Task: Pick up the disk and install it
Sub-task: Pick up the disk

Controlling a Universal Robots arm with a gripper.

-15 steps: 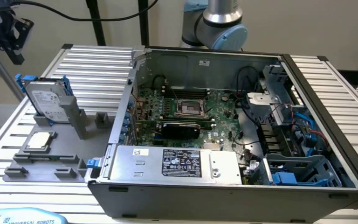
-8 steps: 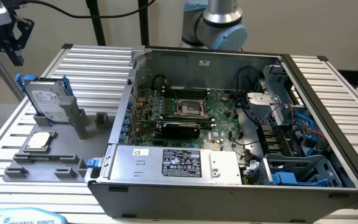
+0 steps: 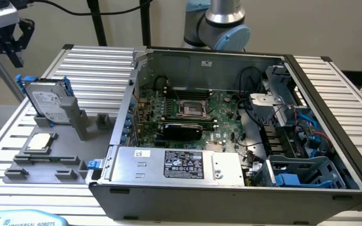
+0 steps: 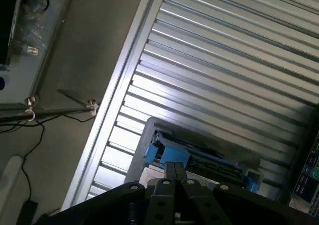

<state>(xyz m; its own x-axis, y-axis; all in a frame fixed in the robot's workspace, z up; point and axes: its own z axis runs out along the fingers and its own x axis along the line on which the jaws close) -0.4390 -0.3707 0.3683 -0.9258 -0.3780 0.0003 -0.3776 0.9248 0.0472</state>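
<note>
Nearest, along the lower edge of the exterior view, the open computer case [image 3: 231, 197] shows its silver box with a black label [image 3: 184, 165]. At lower left, a grey fixture [image 3: 74, 162] sits on the slatted table [image 3: 99, 66] with a small square CPU chip [image 3: 38, 141] lying flat on it. Further back on that fixture, at centre left, the disk [image 3: 45, 101] stands on edge in a slot, white label facing the camera, blue rails on its sides and a grey post just beside it. Beyond it, in the upper left corner, the gripper [image 3: 14, 54] hangs above the disk, well apart from it and holding nothing. In the wrist view its fingers [image 4: 174, 166] are pressed together, and the disk [image 4: 209, 158] lies below them, seen edge-on with a blue rail toward the camera. The pick looks not yet begun. To do it well, the fingers need to part before the descent and line up across the disk's thin body. The grip should bear on the metal faces rather than the flexible rails, and the lift should run straight along the slot so the disk does not bind against the post.
</note>
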